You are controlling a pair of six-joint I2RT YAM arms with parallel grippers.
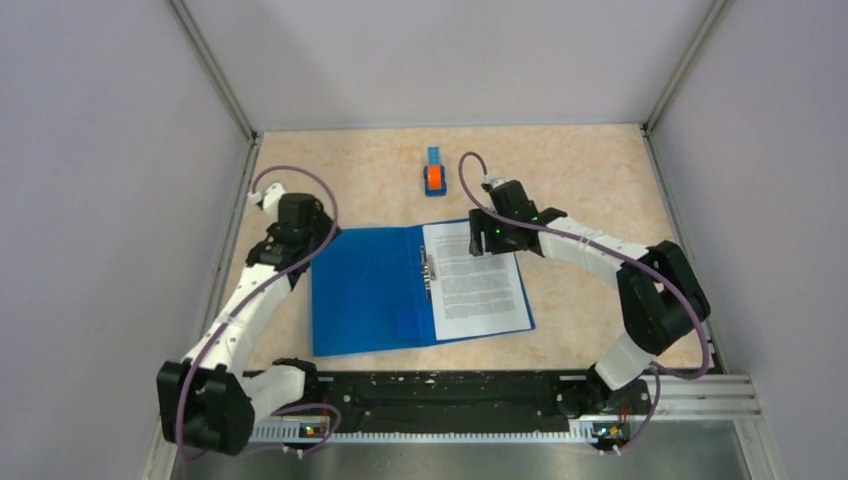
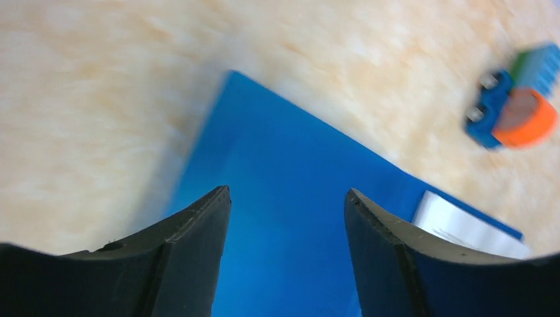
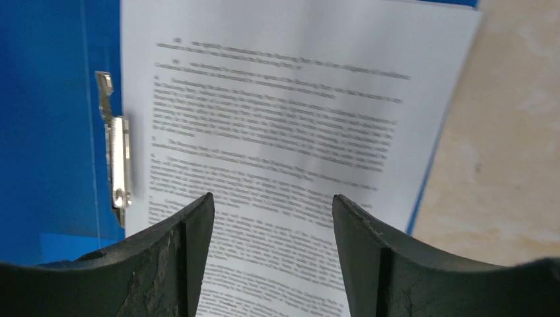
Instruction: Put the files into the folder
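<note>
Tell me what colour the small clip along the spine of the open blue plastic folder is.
Shiny silver-grey; the metal spine clip shows best in the right wrist view.

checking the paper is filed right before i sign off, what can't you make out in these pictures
Text on the files: blurred in the right wrist view, too small from the top.
Whether the metal clip pins the files: unclear in the right wrist view.
What the blue-and-orange object is: blurred in the left wrist view.
Files' near end: hidden behind the right claw.
</note>
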